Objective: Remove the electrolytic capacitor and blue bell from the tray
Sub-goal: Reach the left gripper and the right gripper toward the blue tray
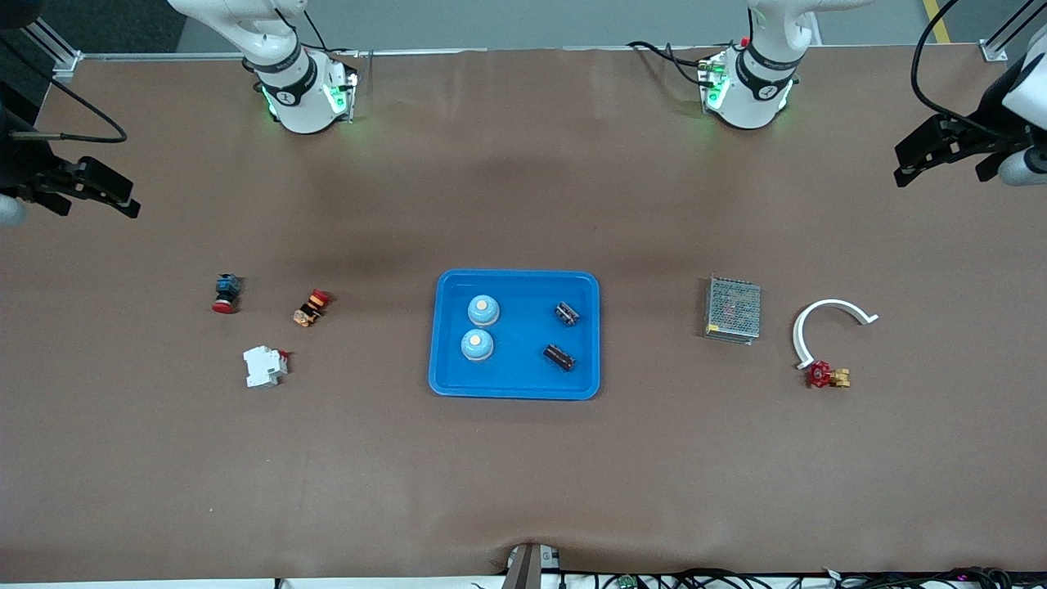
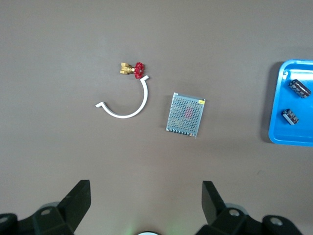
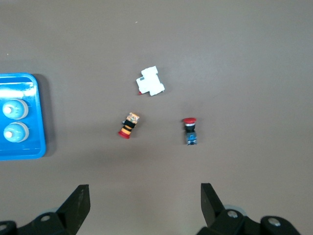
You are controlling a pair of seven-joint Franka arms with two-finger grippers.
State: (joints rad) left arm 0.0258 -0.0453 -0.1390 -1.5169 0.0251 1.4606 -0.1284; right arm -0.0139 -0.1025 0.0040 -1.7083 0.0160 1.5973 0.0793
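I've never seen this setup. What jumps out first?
A bright blue tray sits mid-table, holding two bells and two dark capacitors. Small parts lie scattered toward each end. The left gripper and right gripper hang open over the table's ends.

A bright blue plastic tray (image 1: 514, 389) on the brown matte surface (image 1: 523, 474) holds two pale-blue domed bells (image 1: 483, 310) with cream tops and two black, white-striped capacitors (image 1: 559, 357). A silver perforated metal box (image 1: 733, 308) shows a dotted grid.
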